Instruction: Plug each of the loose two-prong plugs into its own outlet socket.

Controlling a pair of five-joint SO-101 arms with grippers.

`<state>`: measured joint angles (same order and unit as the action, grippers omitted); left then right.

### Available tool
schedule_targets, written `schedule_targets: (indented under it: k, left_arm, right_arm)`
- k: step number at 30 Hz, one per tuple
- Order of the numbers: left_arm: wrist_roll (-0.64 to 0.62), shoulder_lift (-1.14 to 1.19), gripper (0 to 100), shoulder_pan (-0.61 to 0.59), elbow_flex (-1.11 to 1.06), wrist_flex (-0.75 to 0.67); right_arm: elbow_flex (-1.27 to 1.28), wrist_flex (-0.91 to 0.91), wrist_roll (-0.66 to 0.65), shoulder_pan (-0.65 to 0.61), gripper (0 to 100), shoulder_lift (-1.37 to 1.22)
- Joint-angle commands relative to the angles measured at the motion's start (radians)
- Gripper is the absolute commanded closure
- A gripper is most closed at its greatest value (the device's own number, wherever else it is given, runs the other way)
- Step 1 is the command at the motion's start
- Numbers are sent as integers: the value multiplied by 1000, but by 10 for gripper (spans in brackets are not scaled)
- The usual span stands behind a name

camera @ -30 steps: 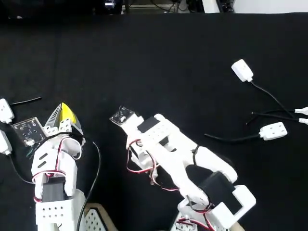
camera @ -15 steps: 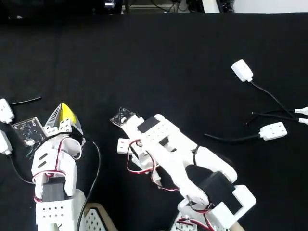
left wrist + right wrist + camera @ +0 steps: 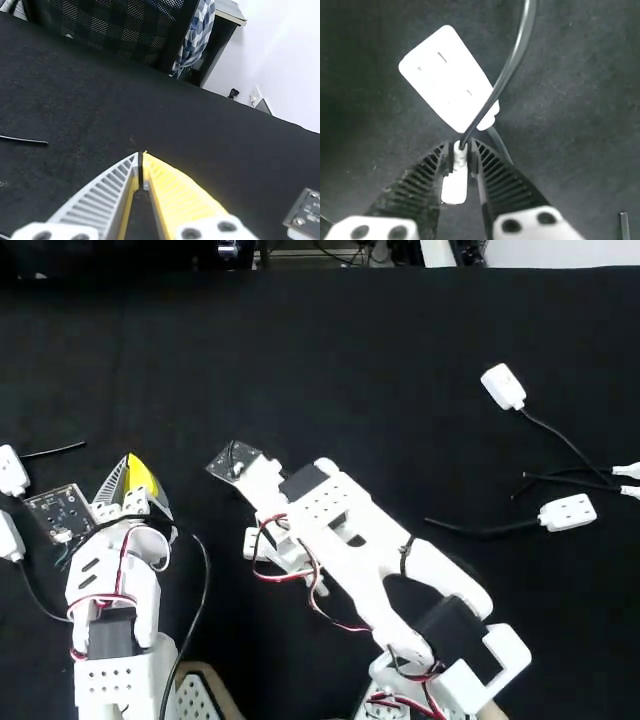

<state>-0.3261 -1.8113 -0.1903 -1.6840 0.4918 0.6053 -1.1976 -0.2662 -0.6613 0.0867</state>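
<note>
My right gripper (image 3: 460, 146) has black fingers and is shut on a small white plug (image 3: 454, 186). The plug's black cord (image 3: 514, 60) runs up past a flat white outlet socket (image 3: 445, 77) lying just beyond the fingertips. In the high view the right arm (image 3: 335, 525) lies mid-table, with a white piece (image 3: 255, 540) beside its wrist. My left gripper (image 3: 140, 156), one finger grey and one yellow, is shut on nothing above bare black cloth; it sits at the table's left (image 3: 130, 478). Two more sockets (image 3: 503, 386) (image 3: 568, 512) lie at the right.
Black cords trail from the right-hand sockets, one of them toward two small white plugs (image 3: 628, 471) at the right edge. Two white pieces (image 3: 11, 470) (image 3: 9, 535) and a thin black wire (image 3: 55, 450) lie at the left edge. A black cloth (image 3: 330, 350) covers the table.
The right arm's wrist has swung left and a little away from the front edge. A white piece has come into sight beside it. The left arm has kept still.
</note>
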Motion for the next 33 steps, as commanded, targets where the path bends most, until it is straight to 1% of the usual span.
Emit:
schedule_targets:
  k: [1, 3, 5, 8, 11, 13, 18, 21, 25, 30, 33]
  left_arm:
    - [8, -6, 970, -10, -16, 3]
    - [8, -6, 970, -10, -16, 3]
    - [8, -6, 970, -10, -16, 3]
    - [8, -6, 970, -10, -16, 3]
    - [8, -6, 970, -10, -16, 3]
    - [8, -6, 970, -10, -16, 3]
    - [8, -6, 970, -10, -16, 3]
    - [8, -6, 970, -10, -16, 3]
    - [8, -6, 970, -10, -16, 3]
    - [8, -6, 970, -10, -16, 3]
    - [8, -6, 970, -10, -16, 3]
  right_arm:
    - [-42, -2, -14, -8, 982, 2]
    - [-24, -3, -55, -8, 964, 2]
    - [1, -15, -83, -8, 895, 2]
    - [19, -44, -91, -12, 773, 4]
    - [19, -75, -91, -14, 706, 8]
    - [18, -101, -91, -14, 712, 10]
    - [19, -181, -89, -14, 765, 5]
    - [21, -196, -84, -14, 790, 4]
    - [24, -169, -83, -14, 798, 2]
    - [114, -69, -83, -14, 798, 2]
    - [153, -43, -83, -14, 798, 2]
